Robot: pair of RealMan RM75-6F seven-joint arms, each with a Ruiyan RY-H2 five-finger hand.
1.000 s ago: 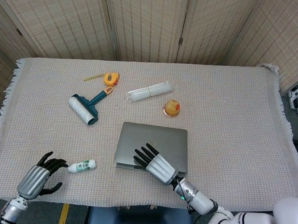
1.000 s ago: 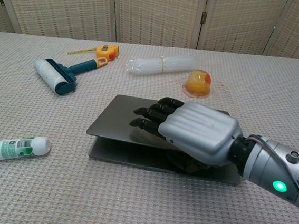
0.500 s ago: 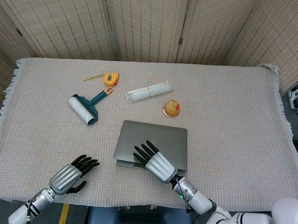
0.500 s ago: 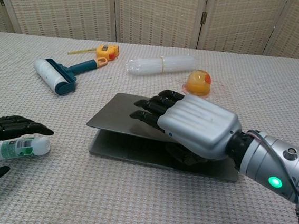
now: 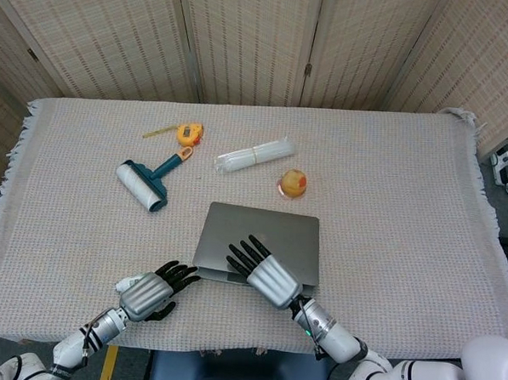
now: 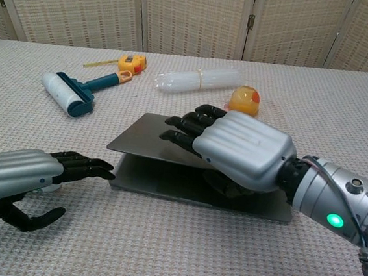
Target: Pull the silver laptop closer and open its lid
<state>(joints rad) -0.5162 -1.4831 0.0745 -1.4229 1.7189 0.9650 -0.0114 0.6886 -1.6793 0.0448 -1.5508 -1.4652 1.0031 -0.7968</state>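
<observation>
The silver laptop (image 5: 273, 228) lies near the table's front edge with its lid (image 6: 146, 141) lifted a little off the base (image 6: 166, 187). My right hand (image 5: 266, 275) (image 6: 239, 150) holds the lid's front edge, fingers flat on top and the thumb tucked underneath. My left hand (image 5: 151, 294) (image 6: 16, 174) is open and low over the cloth at the laptop's front left. Its fingertips (image 6: 100, 166) reach almost to the base's left corner; I cannot tell whether they touch it.
A small white bottle (image 5: 129, 281) is mostly hidden under my left hand. Behind the laptop lie a lint roller (image 5: 144, 184), a yellow tape measure (image 5: 189, 134), a bundle of clear plastic (image 5: 254, 154) and an orange jelly cup (image 5: 293, 183).
My left hand has swept right along the front edge, over the white bottle, up to the laptop's corner. The right hand has raised the lid slightly higher.
</observation>
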